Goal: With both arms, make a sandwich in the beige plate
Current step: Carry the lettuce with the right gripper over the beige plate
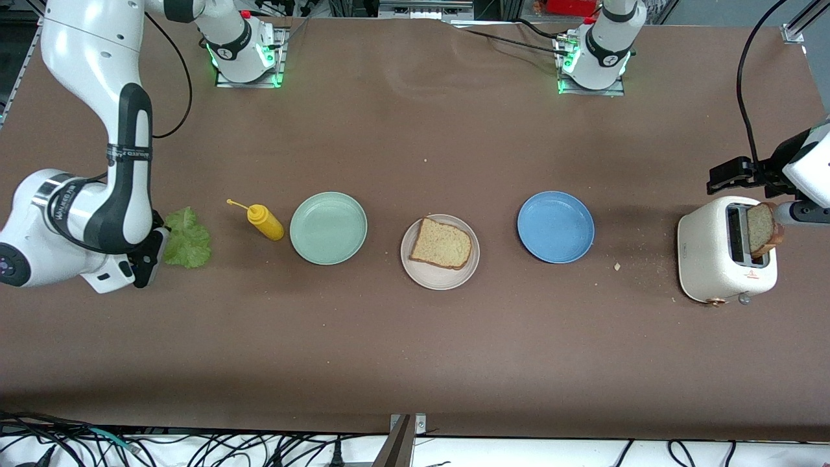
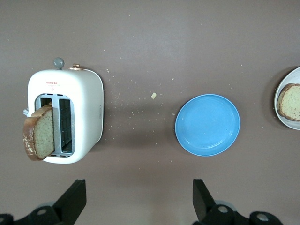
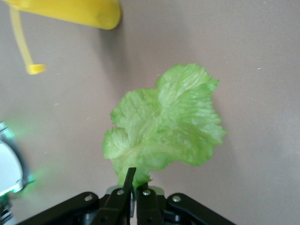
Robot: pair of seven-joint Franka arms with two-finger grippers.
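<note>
The right gripper point(image 3: 132, 187) is pinching the edge of the lettuce leaf point(image 3: 166, 126) with its jaws closed on it, at the right arm's end of the table point(image 1: 415, 363), beside the yellow mustard bottle point(image 1: 265, 222). One bread slice point(image 1: 442, 244) is lying on the beige plate point(image 1: 420, 270), between the mint-green plate point(image 1: 328, 227) and the blue plate point(image 1: 556, 226). The left gripper point(image 2: 138, 201) is hovering with jaws wide open near the white toaster point(image 2: 86, 112), where a second bread slice point(image 2: 38, 132) is sticking up from a slot.
</note>
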